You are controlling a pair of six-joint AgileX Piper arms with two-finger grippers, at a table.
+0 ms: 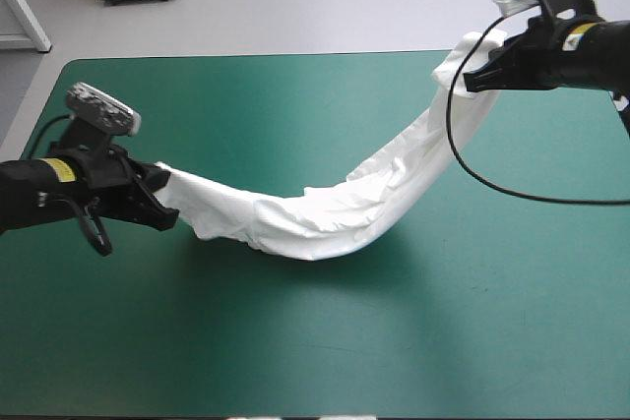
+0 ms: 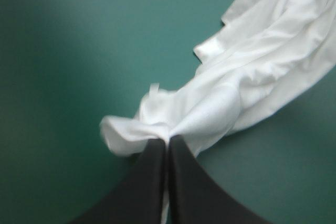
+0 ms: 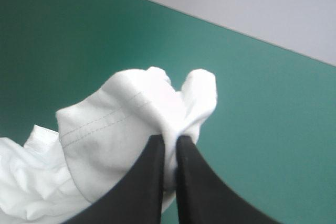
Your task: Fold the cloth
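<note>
The white T-shirt [image 1: 335,209] hangs as a long sagging band between my two grippers, its low middle hanging above the teal-green cover. My left gripper [image 1: 165,196] is shut on the T-shirt at its left end, high over the table's left side; in the left wrist view the T-shirt [image 2: 247,72] bunches at the gripper [image 2: 168,139] and streams away ahead. My right gripper [image 1: 479,74] is raised near the far right corner, shut on the other end. In the right wrist view a hemmed fold of the T-shirt [image 3: 115,124] bulges over the gripper [image 3: 171,139].
The table's far edge [image 1: 256,56] runs just beyond the raised right end of the shirt. Bare teal-green cover [image 1: 325,341] lies in front of the sagging shirt, and more of it between the shirt and the far edge.
</note>
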